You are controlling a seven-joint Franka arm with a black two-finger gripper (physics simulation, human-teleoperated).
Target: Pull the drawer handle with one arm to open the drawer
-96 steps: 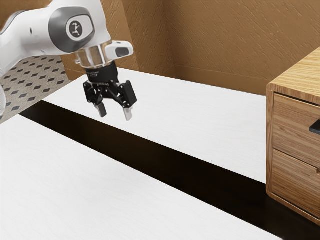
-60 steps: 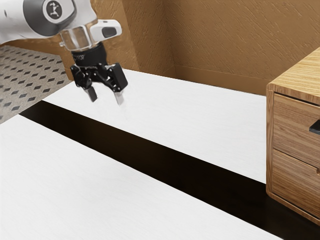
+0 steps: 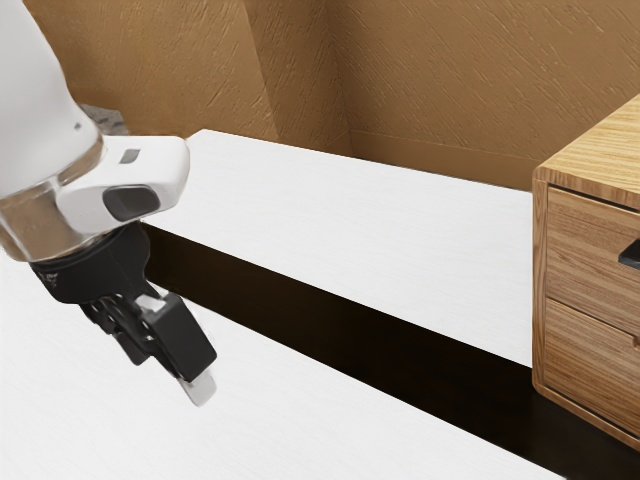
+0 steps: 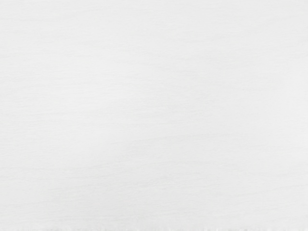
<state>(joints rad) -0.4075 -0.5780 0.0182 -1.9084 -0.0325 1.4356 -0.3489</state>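
The white bench (image 3: 400, 240) runs across the exterior view in two slabs with a dark strip between them, and the wrist view looks straight onto its pale surface (image 4: 154, 115). The wooden cabinet (image 3: 590, 290) stands at the exterior view's right edge. Its upper drawer (image 3: 590, 250) looks shut, with the front flush in its frame.

The arm (image 3: 60, 180) has swung down and toward the camera in under a second. It had been raised over the far slab and now sits low over the near one. The end effector (image 3: 185, 370) carries nothing, and from this angle I cannot tell whether it is open or closed.

The dark handle (image 3: 631, 254) sits at the drawer's cut-off edge, well apart from the end effector. The move has likely not brought the arm closer, so the whole reach toward the exterior view's right remains.
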